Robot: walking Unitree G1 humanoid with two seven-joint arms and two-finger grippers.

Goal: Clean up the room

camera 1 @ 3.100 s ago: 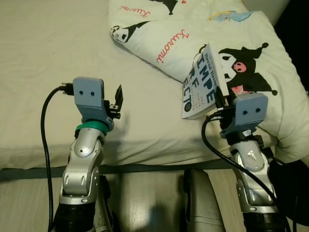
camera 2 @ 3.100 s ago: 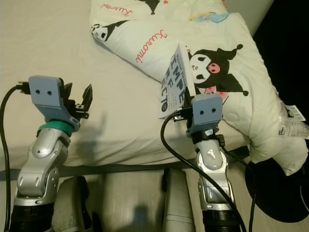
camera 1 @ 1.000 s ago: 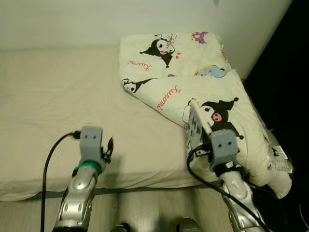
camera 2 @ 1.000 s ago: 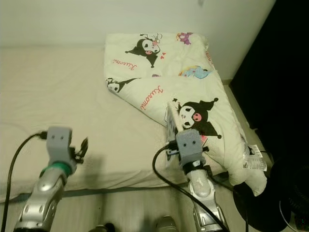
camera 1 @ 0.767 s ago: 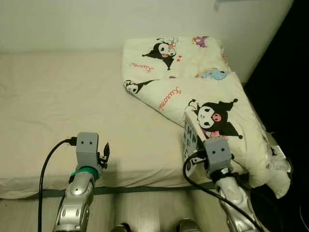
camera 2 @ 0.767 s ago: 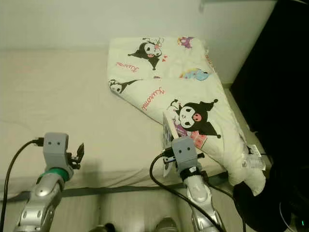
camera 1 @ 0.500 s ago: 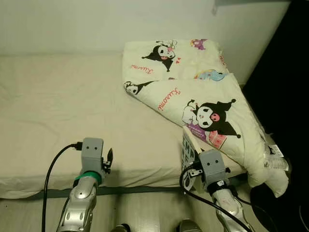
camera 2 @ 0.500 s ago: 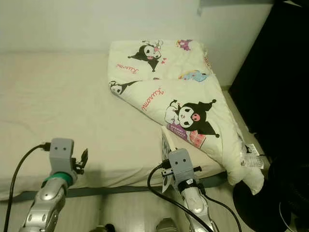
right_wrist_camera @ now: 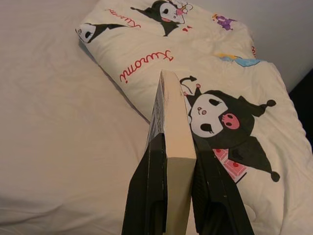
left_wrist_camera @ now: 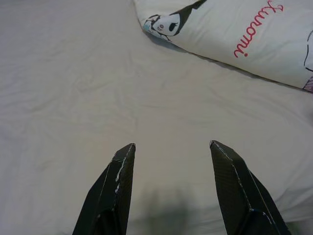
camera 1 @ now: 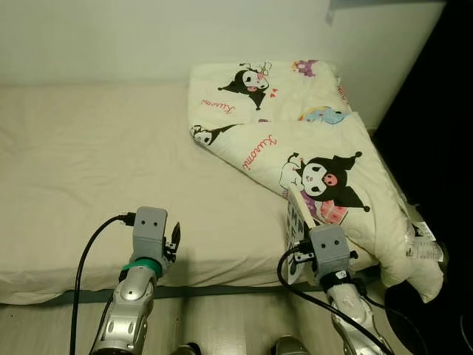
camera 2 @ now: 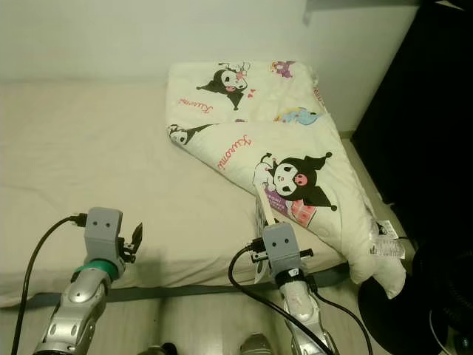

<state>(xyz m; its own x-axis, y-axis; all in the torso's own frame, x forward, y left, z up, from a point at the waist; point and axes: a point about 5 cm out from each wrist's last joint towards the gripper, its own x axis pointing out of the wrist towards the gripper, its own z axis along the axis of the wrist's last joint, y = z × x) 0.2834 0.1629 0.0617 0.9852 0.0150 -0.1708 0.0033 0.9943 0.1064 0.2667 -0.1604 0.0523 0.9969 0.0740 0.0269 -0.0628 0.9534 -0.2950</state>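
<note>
Nearest the robot, at the front edge of the bed (camera 1: pixel 74 192), the right gripper (right_wrist_camera: pixel 177 161) has its two black fingers (right_wrist_camera: pixel 146 196) clamped flat against the covers of a book (right_wrist_camera: pixel 170 132), which it holds upright, page edges toward the wrist camera, raised over the bed's near right corner. In the head views the book (camera 1: pixel 295 222) shows as a thin white slab with dark lettering on its cover, rising just above the grey wrist housing and in line with the lower end of the comforter (camera 1: pixel 318 148). To the left along the same front edge of the bed, the left gripper (left_wrist_camera: pixel 171 161) hovers above the bare cream sheet with its fingers (left_wrist_camera: pixel 115 191) spread wide apart and nothing between them; a black cable loops from its wrist. Farther up the bed, the folded cream comforter printed with black cartoon characters and red script lies along the bed's right side, reaching to the far side of the bed at the pale wall (camera 1: pixel 148 37), while its lower end droops off the bed's right edge toward the dark floor.
</note>
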